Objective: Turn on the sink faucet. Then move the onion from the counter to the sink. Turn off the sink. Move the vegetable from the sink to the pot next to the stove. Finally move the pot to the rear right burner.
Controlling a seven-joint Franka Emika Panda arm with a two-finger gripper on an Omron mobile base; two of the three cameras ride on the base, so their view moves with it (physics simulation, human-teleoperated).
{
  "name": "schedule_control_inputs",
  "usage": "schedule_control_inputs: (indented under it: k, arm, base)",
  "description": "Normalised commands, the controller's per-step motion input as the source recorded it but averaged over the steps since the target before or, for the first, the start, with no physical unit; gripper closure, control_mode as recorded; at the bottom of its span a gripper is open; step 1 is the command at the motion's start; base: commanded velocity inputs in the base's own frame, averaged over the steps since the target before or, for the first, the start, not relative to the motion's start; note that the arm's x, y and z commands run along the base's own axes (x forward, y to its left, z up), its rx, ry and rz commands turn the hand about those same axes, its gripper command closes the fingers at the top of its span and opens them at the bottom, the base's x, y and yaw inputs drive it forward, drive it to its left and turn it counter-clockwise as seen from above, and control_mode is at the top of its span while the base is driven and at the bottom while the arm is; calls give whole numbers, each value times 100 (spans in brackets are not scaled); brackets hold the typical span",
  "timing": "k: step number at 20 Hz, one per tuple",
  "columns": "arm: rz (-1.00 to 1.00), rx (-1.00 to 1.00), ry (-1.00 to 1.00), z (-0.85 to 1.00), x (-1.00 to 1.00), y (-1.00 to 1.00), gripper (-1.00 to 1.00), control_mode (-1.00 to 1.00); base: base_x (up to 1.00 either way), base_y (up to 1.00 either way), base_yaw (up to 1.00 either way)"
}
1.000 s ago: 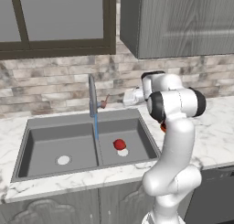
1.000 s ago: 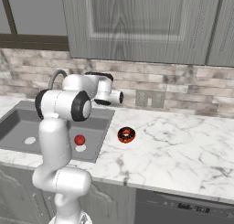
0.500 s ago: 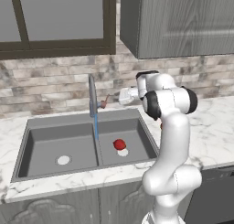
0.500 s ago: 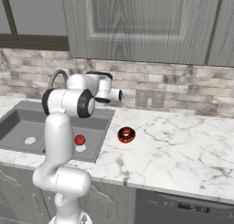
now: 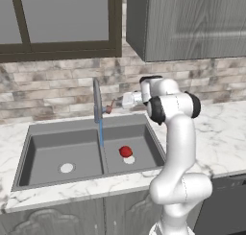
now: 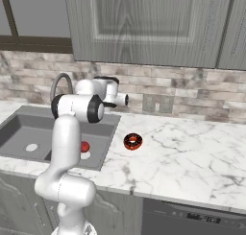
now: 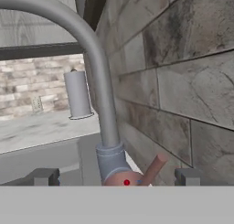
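With the onion (image 5: 126, 151) already lying in the sink (image 5: 57, 138) under a running stream, the gripper (image 5: 121, 101) stood wide and empty at the sink faucet (image 5: 97, 100) lever, so shut-off, pot and burner steps remained.

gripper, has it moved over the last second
Yes. In the left base view the gripper has moved left, toward the faucet and its reddish lever. The water is running and the onion sits in the sink.
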Motion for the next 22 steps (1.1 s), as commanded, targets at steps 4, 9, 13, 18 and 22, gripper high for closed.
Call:
schedule_control_inputs:
  k: [4,9,13,18,22]
  arm:
    - [1,1,0,-10,27,7,-100,-100]
    - [4,0,0,0,1,10,-100,-100]
    - [5,0,0,0,0,16,-100,-100]
    - [5,0,0,0,0,20,-100,-100]
    - [4,0,0,0,0,21,-100,-100]
  base:
    - [0,0,0]
    - [0,0,0]
    - [0,0,0]
    - [0,0,0]
    - [0,0,0]
